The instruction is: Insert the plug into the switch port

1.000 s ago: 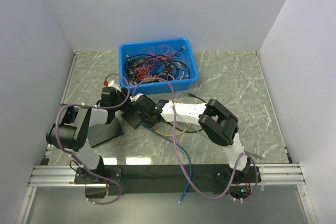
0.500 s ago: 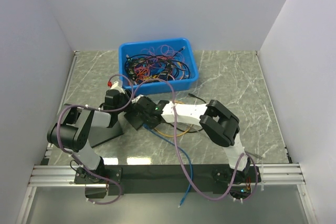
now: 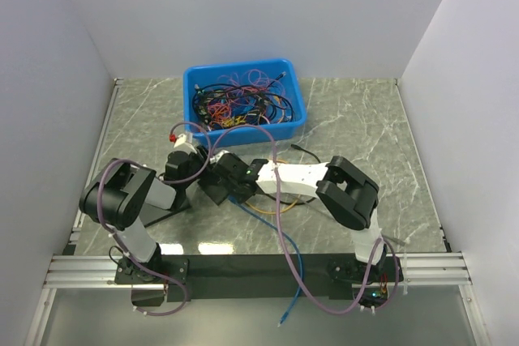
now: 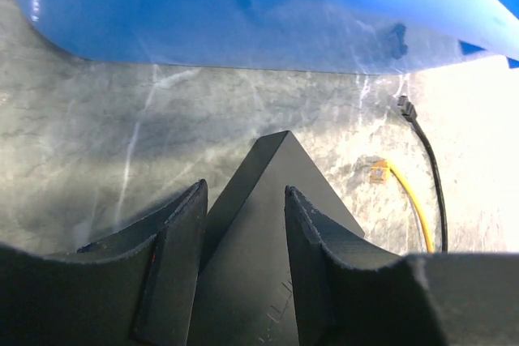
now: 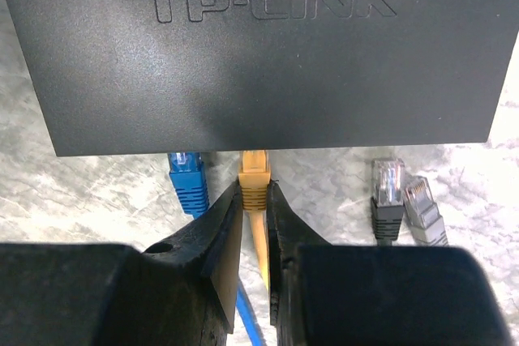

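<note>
Mid-frame, a yellow plug (image 5: 254,171) is clamped in the right pincer (image 5: 253,198) at the lower edge of the black switch (image 5: 259,62), whose corner is straddled by the left pincer (image 4: 243,200), grip impossible to tell.

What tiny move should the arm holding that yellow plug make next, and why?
Probably ease the right tool forward: it pinches the yellow plug, whose tip is only at the TP-Link switch, seemingly not seated; the left tool straddles one corner.
</note>
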Available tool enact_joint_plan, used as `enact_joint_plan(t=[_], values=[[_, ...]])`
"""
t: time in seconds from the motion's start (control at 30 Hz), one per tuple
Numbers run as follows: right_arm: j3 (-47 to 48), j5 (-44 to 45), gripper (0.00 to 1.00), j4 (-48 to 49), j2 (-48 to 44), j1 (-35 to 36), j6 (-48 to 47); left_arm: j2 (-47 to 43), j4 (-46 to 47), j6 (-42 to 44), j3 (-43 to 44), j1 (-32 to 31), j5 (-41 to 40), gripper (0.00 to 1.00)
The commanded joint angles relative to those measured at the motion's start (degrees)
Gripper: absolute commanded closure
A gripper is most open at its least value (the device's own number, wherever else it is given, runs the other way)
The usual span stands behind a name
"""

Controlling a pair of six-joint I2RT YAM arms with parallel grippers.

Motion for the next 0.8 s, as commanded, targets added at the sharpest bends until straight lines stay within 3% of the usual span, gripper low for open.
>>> enact_joint_plan(t=[0.0,0.47,0.77], values=[[-1.8,3.7,1.0,7.9,-1.1,0.0,0.4,3.2,-3.3,-3.2,-4.4,-4.3,7.5,0.52],[-4.7,7.8,1.0,13.5,-5.2,-0.1,-0.6,-2.1,-9.1,-1.6,-5.3,-9.3,1.6,0.53],[-7.3,8.7,1.0,19.6,-7.4,-0.1,-1.9,-1.4,-6.9,-0.6,-5.8,-11.3,0.5,0.55]])
